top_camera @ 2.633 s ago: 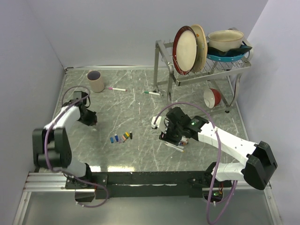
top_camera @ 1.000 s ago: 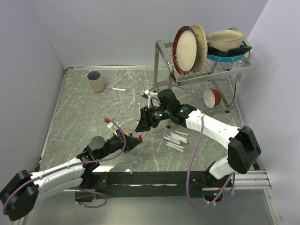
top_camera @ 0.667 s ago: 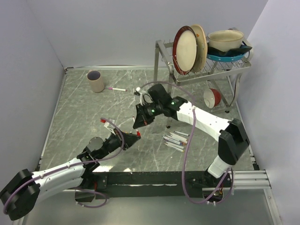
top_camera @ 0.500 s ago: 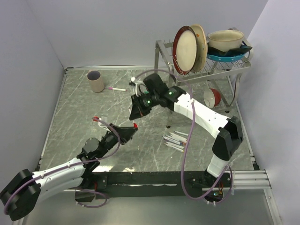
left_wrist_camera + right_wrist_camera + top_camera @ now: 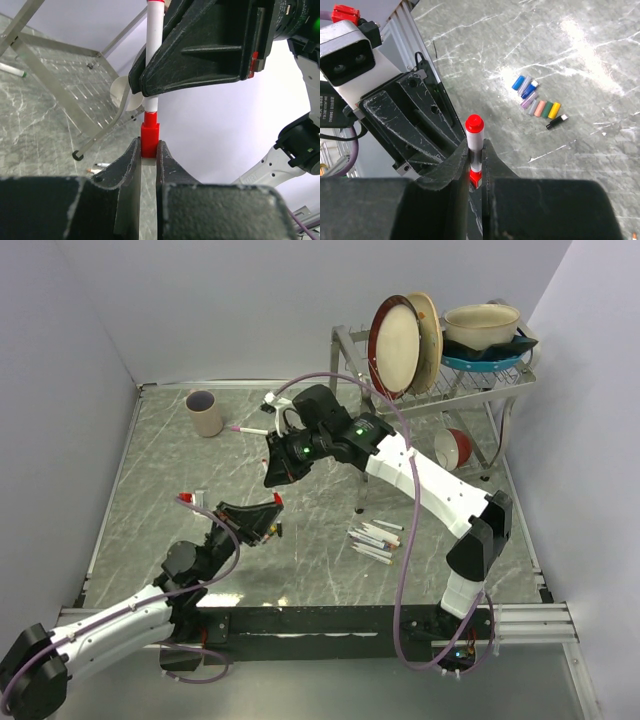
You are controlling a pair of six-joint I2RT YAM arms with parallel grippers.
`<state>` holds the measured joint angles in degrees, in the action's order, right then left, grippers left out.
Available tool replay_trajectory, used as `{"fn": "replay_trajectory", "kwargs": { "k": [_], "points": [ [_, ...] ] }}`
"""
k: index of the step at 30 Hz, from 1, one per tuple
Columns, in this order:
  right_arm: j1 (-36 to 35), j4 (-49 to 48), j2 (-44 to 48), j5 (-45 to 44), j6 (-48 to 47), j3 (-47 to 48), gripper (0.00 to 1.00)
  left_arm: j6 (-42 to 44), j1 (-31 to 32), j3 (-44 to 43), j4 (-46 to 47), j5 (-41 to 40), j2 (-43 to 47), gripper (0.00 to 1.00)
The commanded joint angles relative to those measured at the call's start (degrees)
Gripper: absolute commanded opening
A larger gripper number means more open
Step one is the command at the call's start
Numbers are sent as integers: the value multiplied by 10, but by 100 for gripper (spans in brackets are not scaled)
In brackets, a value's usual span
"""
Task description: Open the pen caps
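Plainly the two arms share one pen so that each can pull against the other. Nearest, loose caps [image 5: 535,105] lie in a row on the table, left of the heap of bare pens [image 5: 375,538], set aside from the work. Above them, also left of the heap, the left gripper [image 5: 148,148] has its claw narrowed onto the red cap [image 5: 150,139], pinching its flat sides. That hold fixes the cap, so only the barrel need travel. Just beyond, the right gripper [image 5: 476,156] is closed tight round the white barrel [image 5: 155,20], and the pen hangs clear of the table. The cap looks short, squarish and bright red. It sits on the barrel with no gap showing, so I judge it not yet off. Farthest, well beyond the heap to its left, a pink-capped pen [image 5: 247,429] awaits.
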<state>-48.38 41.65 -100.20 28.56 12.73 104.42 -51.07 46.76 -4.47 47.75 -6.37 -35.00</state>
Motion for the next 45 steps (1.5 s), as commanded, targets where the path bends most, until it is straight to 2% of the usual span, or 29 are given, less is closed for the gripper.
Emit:
{"fn": "replay_trajectory", "kwargs": {
  "k": [1, 6, 11, 15, 19, 23, 24, 26, 28, 30, 31, 33, 34, 35, 37, 40, 43, 45],
  "points": [
    [20, -121, 19, -63, -12, 83, 0, 16, 22, 98, -70, 74, -16, 1],
    [20, -108, 12, -58, -12, 122, 0, 58, 64, 67, -104, 65, -30, 1],
    [23, -100, 15, -50, -13, 147, 0, 112, 154, 22, -127, -28, -66, 1],
    [32, -100, 19, -32, -6, 156, 0, 135, 227, -9, -125, -84, -142, 1],
    [37, -100, 30, -27, -3, 158, 0, 148, 259, -29, -122, -118, -190, 1],
    [38, -94, 40, -19, -19, 148, 0, 147, 274, -34, -128, -157, -183, 1],
    [39, -89, 43, -10, -32, 141, 0, 145, 273, -33, -141, -164, -158, 1],
    [38, -50, 52, 38, -123, 119, 0, 132, 274, -29, -169, -195, -123, 1],
    [38, -9, 65, 53, -248, 99, 0, 113, 274, -27, -238, -227, -57, 1],
    [37, 14, 91, 6, -290, 38, 0, 66, 274, -26, -294, -292, 18, 1],
    [38, 16, 102, -9, -325, 10, 0, 42, 274, -26, -368, -313, 42, 1],
    [37, 1, 147, -49, -357, -89, 0, -28, 273, -31, -440, -379, 108, 1],
    [37, -6, 163, -60, -378, -125, 0, -60, 272, -32, -476, -398, 127, 1],
    [38, -20, 177, -79, -387, -190, 0, -112, 272, -37, -550, -413, 142, 1],
    [36, -20, 210, -110, -414, -246, 0, -137, 267, -43, -592, -429, 176, 1],
    [37, -5, 228, -161, -445, -336, 0, -152, 253, -59, -630, -425, 178, 1],
    [37, -22, 232, -221, -455, -444, 0, -115, 216, -98, -637, -399, 137, 1],
    [37, -44, 232, -242, -453, -475, 0, -84, 155, -119, -617, -357, 79, 1]
  ]
}}
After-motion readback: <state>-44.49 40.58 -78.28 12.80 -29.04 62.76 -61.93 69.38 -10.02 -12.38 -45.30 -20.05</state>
